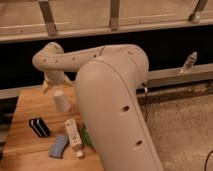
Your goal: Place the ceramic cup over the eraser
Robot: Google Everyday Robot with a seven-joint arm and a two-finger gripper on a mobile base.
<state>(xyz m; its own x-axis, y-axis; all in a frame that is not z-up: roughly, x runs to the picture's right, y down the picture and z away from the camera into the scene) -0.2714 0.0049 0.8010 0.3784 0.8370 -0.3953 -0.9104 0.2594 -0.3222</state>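
Observation:
The ceramic cup, small, white and tapered, stands upside down on the wooden table towards its back. The eraser, a black block with white stripes, lies in front of the cup and to its left, a short gap away. My gripper hangs at the end of the bent arm, just behind and left of the cup, above the table's back edge. It is open and holds nothing. My large white forearm fills the middle of the view and hides the table's right side.
A white bottle-like object lies beside a blue-grey wavy flat piece near the front. A sliver of green bowl shows beside my forearm. A dark wall with a ledge and railing runs behind; a small bottle stands on the ledge.

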